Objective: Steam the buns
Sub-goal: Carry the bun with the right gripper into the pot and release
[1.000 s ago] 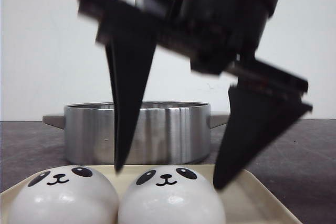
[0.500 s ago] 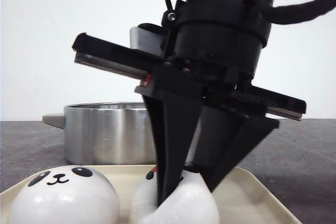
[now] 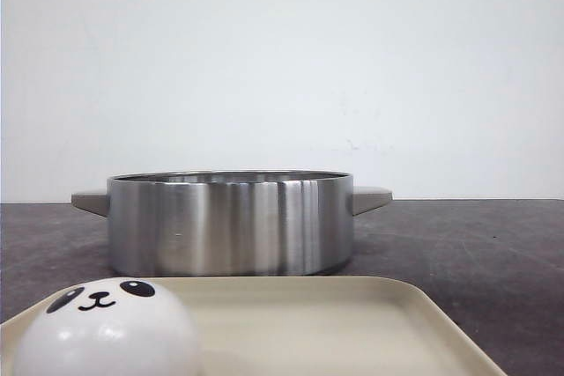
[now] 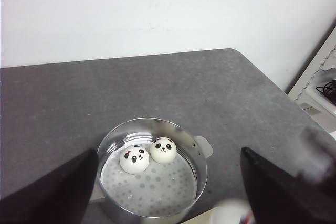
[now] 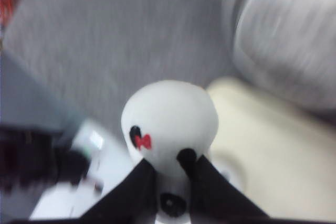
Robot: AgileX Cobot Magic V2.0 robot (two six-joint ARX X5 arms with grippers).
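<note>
Front view: bright, even, sharp | steel pot (image 3: 231, 222) shows vertical glare streaks | left wrist view: clear — near fingers (image 4: 50, 192) soft | right wrist view: heavy motion blur — pot, tray (image 5: 273, 166) smeared

Front view low, table-level, near tray (image 3: 423, 310); left wrist high above pot (image 4: 197, 169); both share pot.

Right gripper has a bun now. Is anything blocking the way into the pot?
Nothing visible does. The pot is open-topped with no lid, and the two buns inside leave bare perforated floor beside them. The right gripper holds its bun above the tray.
</note>
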